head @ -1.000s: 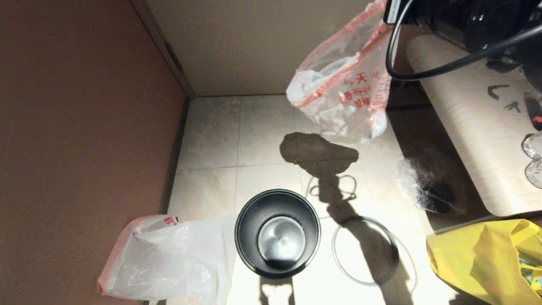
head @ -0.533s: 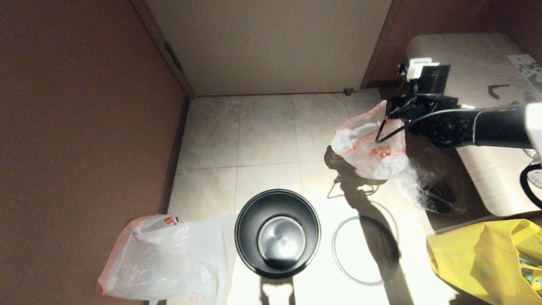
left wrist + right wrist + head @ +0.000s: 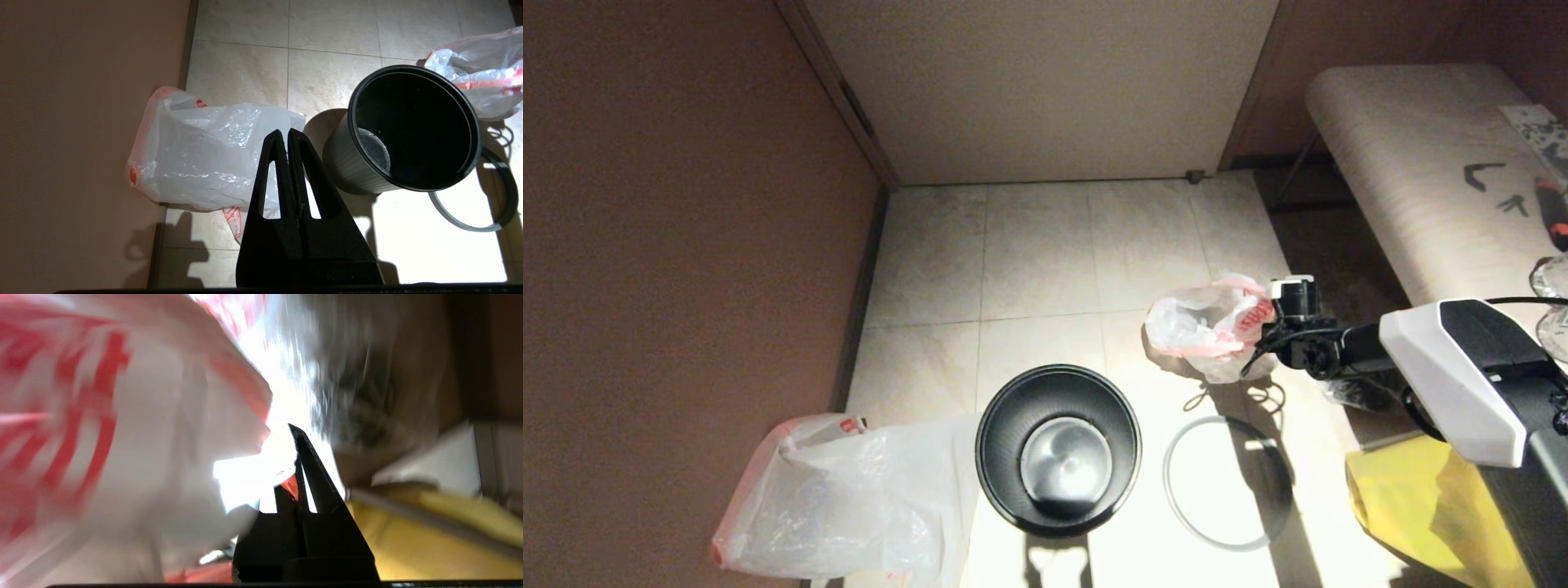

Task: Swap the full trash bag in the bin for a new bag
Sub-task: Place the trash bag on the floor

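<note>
The right tool [image 3: 1262, 339] is low over the tiled floor [image 3: 1037, 261], its fingers pressed together and pinching the pinkish-red edge of the full bag [image 3: 1205, 327]. That bag is lumpy and translucent, with red print showing on the side nearest the tool, and it sits on the floor or just above it; I cannot tell which. It lies beyond the bin [image 3: 1058, 449] and to its right, apart from it. The bin stands upright on the floor, black and round, its shiny inside bare with no bag in it. Its thin grey hoop [image 3: 1225, 482] lies flat on the tiles just right of the bin, off the rim. The new bag [image 3: 841, 506] lies wrinkled and folded on the floor to the left of the bin, against the brown wall [image 3: 686, 245], one side reaching the bin. A yellow bag [image 3: 1429, 498] sits at the right, partly behind the right arm, and a pale table [image 3: 1421, 180] stands further back on that side. The left tool [image 3: 286, 141] hangs above the new bag and bin, fingers pressed together with nothing between them.
</note>
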{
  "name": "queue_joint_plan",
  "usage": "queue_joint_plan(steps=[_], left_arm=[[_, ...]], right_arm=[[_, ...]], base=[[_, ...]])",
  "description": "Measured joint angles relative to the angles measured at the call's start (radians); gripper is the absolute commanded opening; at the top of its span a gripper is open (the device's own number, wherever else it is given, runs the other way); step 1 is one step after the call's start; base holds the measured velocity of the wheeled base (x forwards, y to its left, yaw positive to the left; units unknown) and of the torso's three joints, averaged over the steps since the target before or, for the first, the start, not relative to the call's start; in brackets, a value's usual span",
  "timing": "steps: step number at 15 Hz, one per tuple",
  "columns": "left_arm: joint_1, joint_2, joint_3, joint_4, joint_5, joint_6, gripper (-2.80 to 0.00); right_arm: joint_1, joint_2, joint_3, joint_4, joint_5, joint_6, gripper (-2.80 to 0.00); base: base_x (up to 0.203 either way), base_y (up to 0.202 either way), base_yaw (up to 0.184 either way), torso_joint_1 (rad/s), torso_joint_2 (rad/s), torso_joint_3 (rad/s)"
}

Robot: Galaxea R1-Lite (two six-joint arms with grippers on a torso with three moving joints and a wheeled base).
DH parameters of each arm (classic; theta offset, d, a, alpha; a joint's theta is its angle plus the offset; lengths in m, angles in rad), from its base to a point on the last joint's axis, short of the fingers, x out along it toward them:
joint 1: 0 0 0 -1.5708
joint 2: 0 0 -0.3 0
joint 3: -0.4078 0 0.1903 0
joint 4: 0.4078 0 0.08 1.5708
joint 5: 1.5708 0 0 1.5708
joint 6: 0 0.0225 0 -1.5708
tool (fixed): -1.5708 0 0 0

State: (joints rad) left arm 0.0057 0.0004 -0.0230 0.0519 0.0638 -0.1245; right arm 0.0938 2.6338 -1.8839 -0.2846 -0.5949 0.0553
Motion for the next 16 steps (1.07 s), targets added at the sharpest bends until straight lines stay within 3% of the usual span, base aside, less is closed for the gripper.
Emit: queue_joint_plan(steps=[4,6,8,13,16], left_arm=[[0.000,0.000,0.000,0.000,0.000,0.000,-2.80],[0.000,0.000,0.000,0.000,0.000,0.000,-2.80],[0.000,0.000,0.000,0.000,0.000,0.000,-2.80],[0.000,0.000,0.000,0.000,0.000,0.000,-2.80],[0.000,0.000,0.000,0.000,0.000,0.000,-2.80]], right_arm=[[0.001,0.035,0.004,-0.004,0.000,0.010,0.00],[0.005,0.006,0.021,0.009,0.019,0.063,0.00],[0.018,-0.059,0.064,0.065,0.085,0.143,0.00],[0.026,-0.243,0.104,0.343,0.222,0.434,0.00],[0.026,-0.320,0.105,0.455,0.258,0.498,0.00]], base=[[0.000,0.000,0.000,0.000,0.00,0.000],[0.000,0.000,0.000,0.000,0.00,0.000],[0.000,0.000,0.000,0.000,0.00,0.000],[0.000,0.000,0.000,0.000,0.00,0.000],[0.000,0.000,0.000,0.000,0.00,0.000]])
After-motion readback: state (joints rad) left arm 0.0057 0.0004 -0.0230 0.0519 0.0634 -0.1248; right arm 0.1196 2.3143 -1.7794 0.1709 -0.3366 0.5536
